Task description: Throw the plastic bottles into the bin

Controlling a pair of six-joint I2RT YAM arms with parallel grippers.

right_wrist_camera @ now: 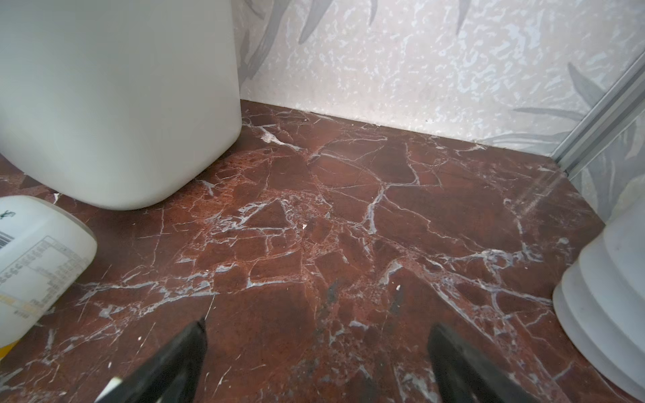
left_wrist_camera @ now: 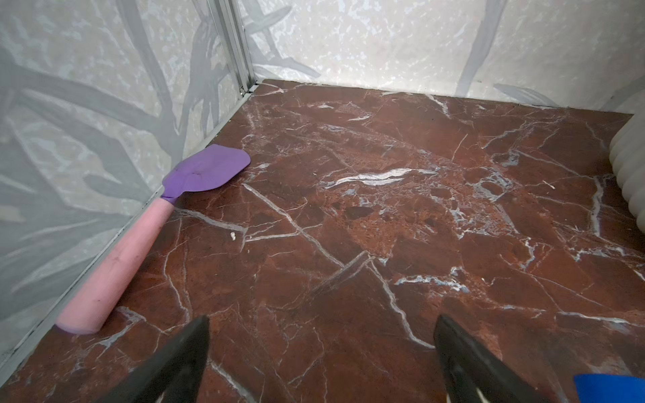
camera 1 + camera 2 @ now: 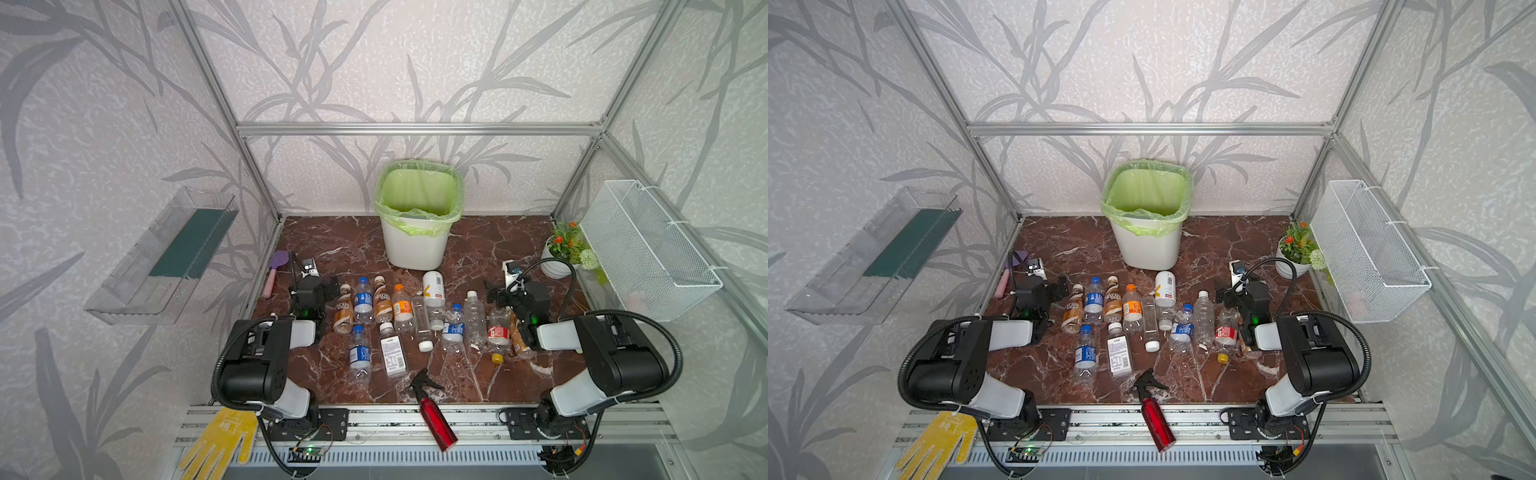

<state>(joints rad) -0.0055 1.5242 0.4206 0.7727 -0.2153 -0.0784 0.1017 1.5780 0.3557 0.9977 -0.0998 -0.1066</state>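
Several plastic bottles (image 3: 402, 307) (image 3: 1133, 307) lie in a loose row mid-table in both top views, with a blue-labelled bottle (image 3: 360, 353) and a white-labelled bottle (image 3: 392, 353) nearer the front. The bin (image 3: 415, 249) (image 3: 1148, 249), white with a green liner, stands behind them by the back wall. My left gripper (image 3: 330, 286) (image 2: 321, 321) hovers open at the row's left end, over bare marble. At the right end my right gripper (image 3: 492, 295) (image 1: 317, 324) is open too. The right wrist view shows a white bottle (image 1: 38, 251) beside the bin wall (image 1: 115, 104).
A red spray bottle (image 3: 432, 411) lies across the front edge. A purple and pink spatula (image 3: 274, 270) (image 2: 139, 237) rests along the left wall. A flower pot (image 3: 559, 262) (image 1: 610, 296) and a wire basket (image 3: 648, 249) are at the right. A yellow glove (image 3: 220, 440) lies front left.
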